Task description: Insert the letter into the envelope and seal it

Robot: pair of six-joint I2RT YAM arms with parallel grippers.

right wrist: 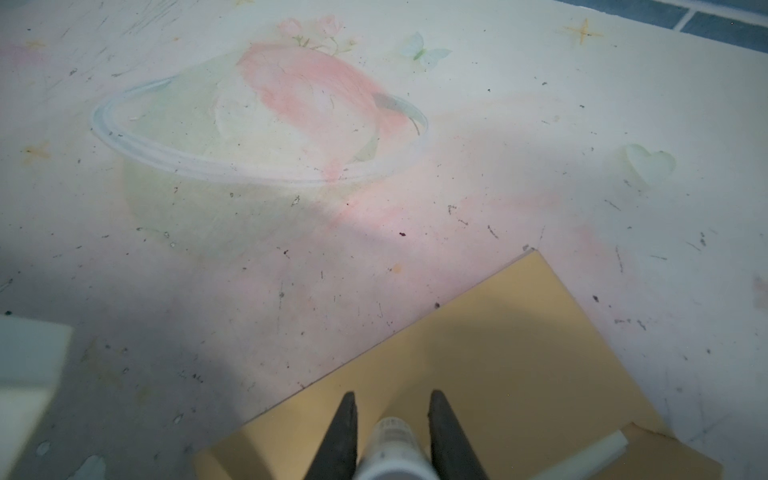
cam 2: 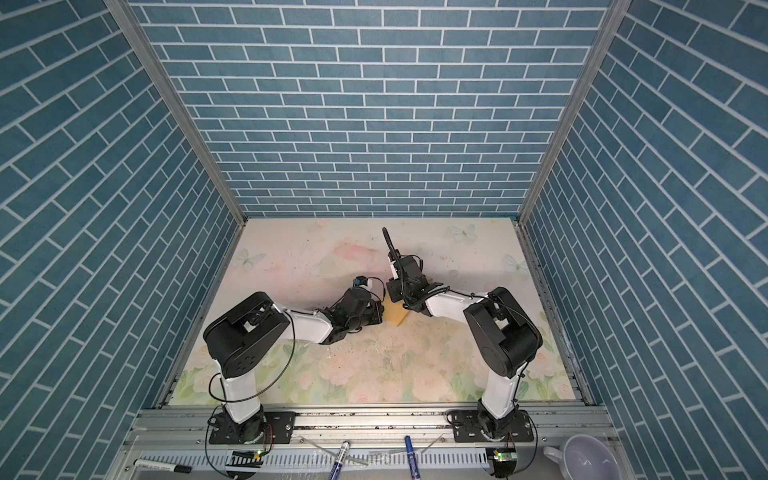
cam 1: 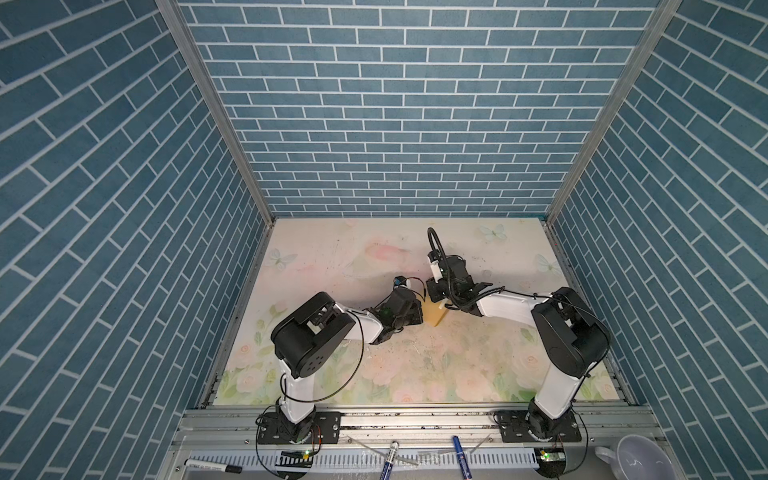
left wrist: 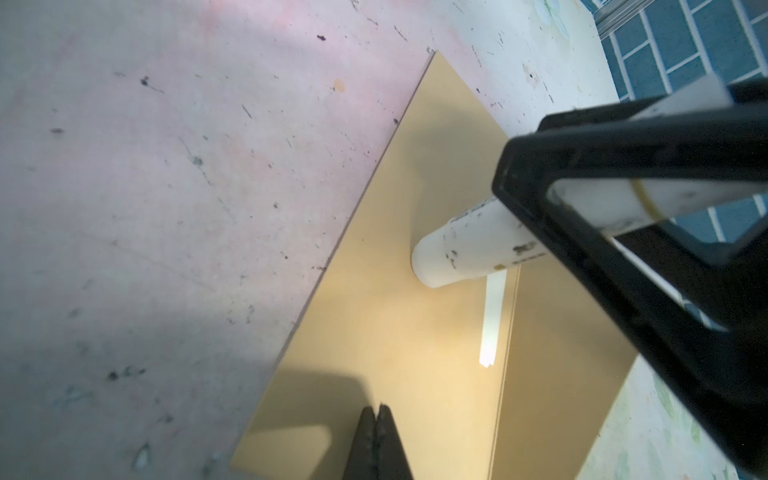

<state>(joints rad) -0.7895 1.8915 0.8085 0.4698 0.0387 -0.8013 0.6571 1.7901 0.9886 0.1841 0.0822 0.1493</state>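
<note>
Surface (cam 1: 374,257): pale floral print, scuffed and speckled, carrying the envelope; blue brick-pattern walls are standing on three sides.
Envelope (cam 1: 434,318): tan, lying flat near the middle of the surface, between my two arms; it is showing as a broad tan sheet in both wrist views (left wrist: 395,332) (right wrist: 498,353).
Mug (cam 1: 636,461): pale, sitting off the surface at the near right corner, beyond the rail.
Right fingers (right wrist: 345,428): pinching a white tube, one finger on each side of it.
Left fingers (left wrist: 368,432): pressed together, holding nothing, tips pointing down over the envelope; I cannot tell whether they are touching it.
White tube (left wrist: 469,245): smudged, tilting down from my right fingers, its end resting against the envelope's face.
Markers (cam 1: 212,466): lying on the near rail, well apart from the envelope.
White strip (left wrist: 492,320): thin, showing along a fold line of the envelope; I cannot tell whether it is the letter.
</note>
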